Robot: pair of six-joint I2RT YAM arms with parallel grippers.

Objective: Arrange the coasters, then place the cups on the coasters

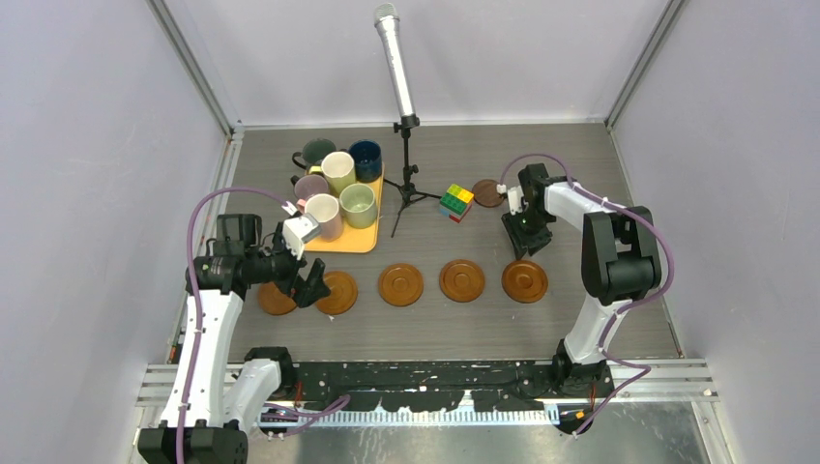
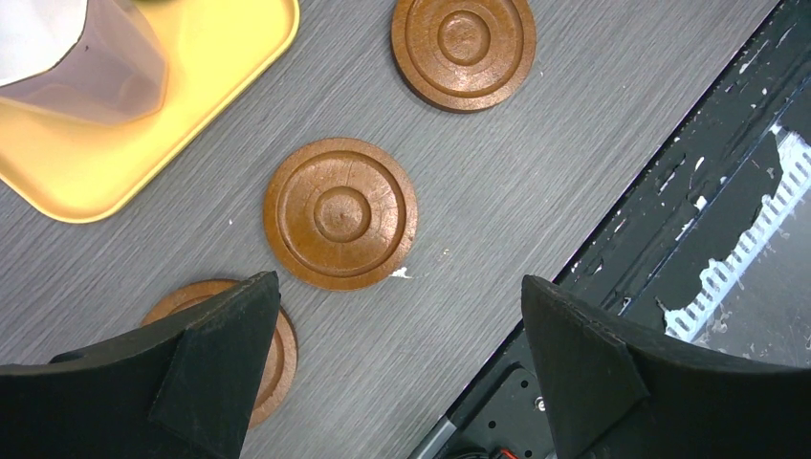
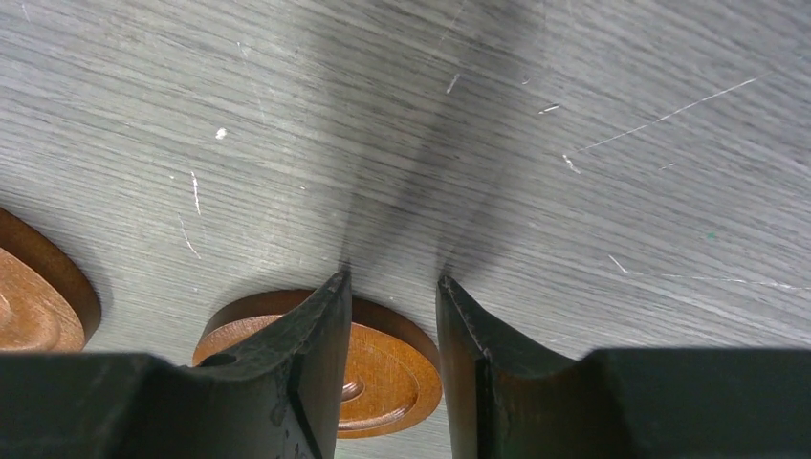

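Five brown coasters lie in a row across the table, from one half hidden under my left gripper (image 1: 277, 300) to the rightmost coaster (image 1: 525, 281). A smaller, darker coaster (image 1: 488, 193) lies by the cube. Six cups stand on the yellow tray (image 1: 363, 239), among them pink (image 1: 324, 214), pale green (image 1: 358, 204) and navy (image 1: 366, 159). My left gripper (image 1: 315, 290) (image 2: 399, 279) hangs wide open over the left coasters (image 2: 340, 213), holding nothing. My right gripper (image 1: 527, 249) (image 3: 393, 277) points down just beyond the rightmost coaster (image 3: 392, 368), its jaws a narrow gap apart with nothing between them.
A microphone (image 1: 395, 58) on a tripod stands at the back centre. A multicoloured cube (image 1: 456, 202) sits right of it. Grey walls close in left, right and back. A black metal rail (image 1: 435, 372) runs along the near edge.
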